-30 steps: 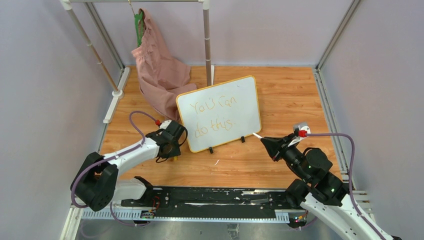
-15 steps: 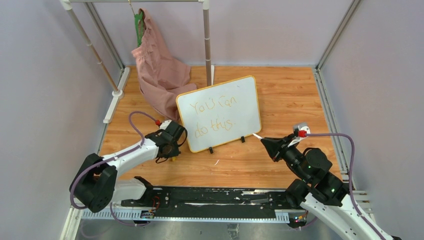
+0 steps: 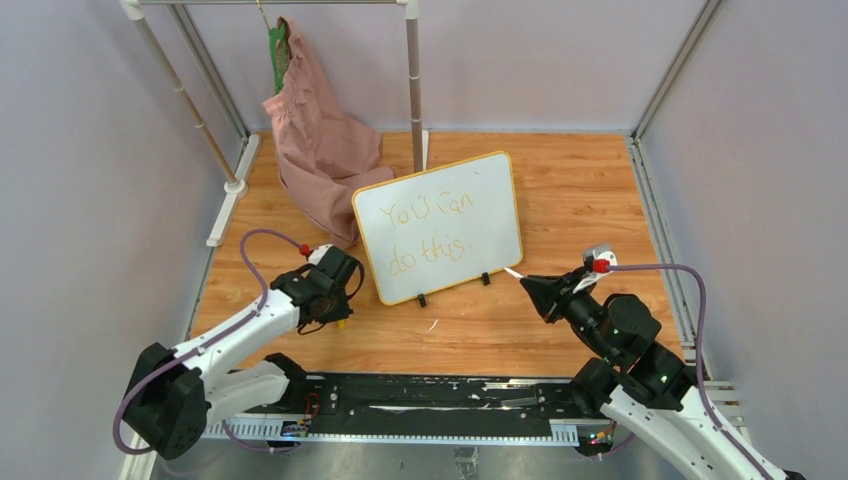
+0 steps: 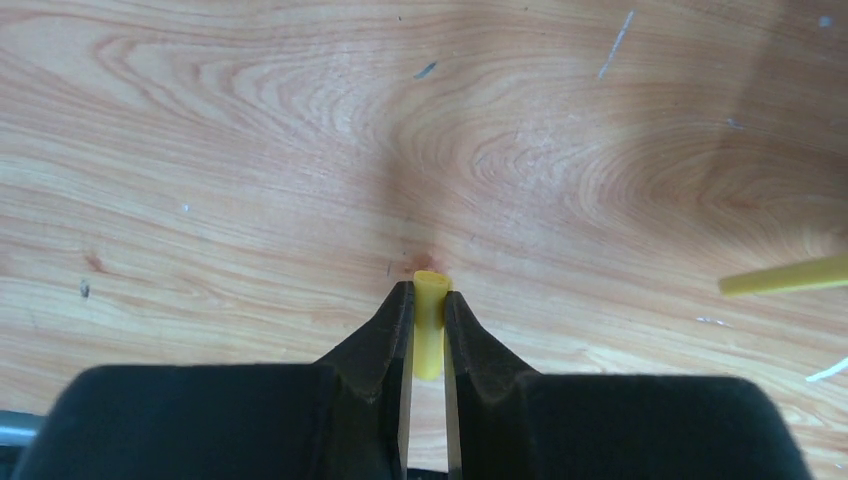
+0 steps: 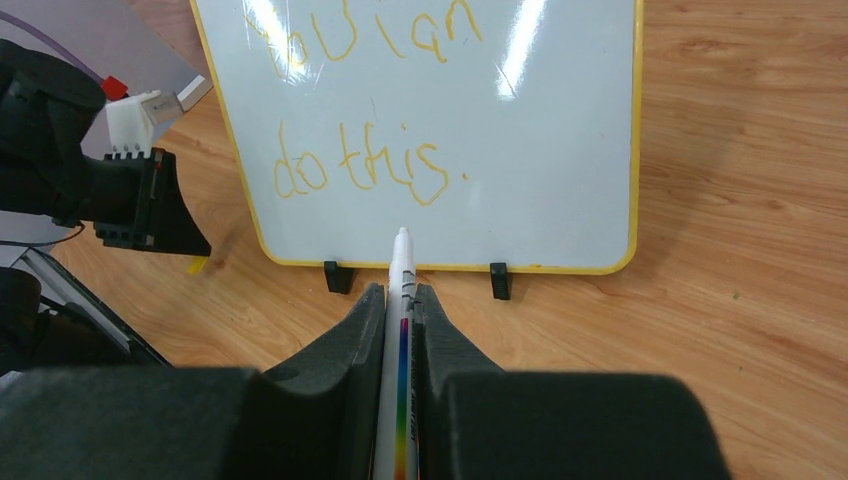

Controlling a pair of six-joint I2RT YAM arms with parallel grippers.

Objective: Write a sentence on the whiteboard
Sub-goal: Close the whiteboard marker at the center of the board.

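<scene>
The left tool (image 4: 428, 295) is pinched narrow on a short yellow piece (image 4: 428, 330), by its look the marker's cap. It is held upright between the fingers with its far end pointing at the worktop (image 3: 580, 190). This tool sits low, just off the whiteboard's near left corner.

To the right of it stands the whiteboard (image 3: 495, 200), propped on its two black feet and leaning back, its face turned toward both arms. The sentence (image 5: 385, 168) fills it in two orange-yellow lines and ends in a full stop, so the writing looks finished.

Further right, the right tool (image 5: 400, 290) is clamped on the marker (image 5: 402, 330). The marker's long axis runs straight out along the fingers. Its bare tip is ahead of the tool, aimed at the board's lower edge between the feet, near the board but apart from it.

If capping comes next, everything turns on one relation. The cap lies well to the marker's left, across the front of the board, and its axis stands roughly crosswise to the marker's. One arm must swing round until tip and cap mouth face each other on one line.
</scene>
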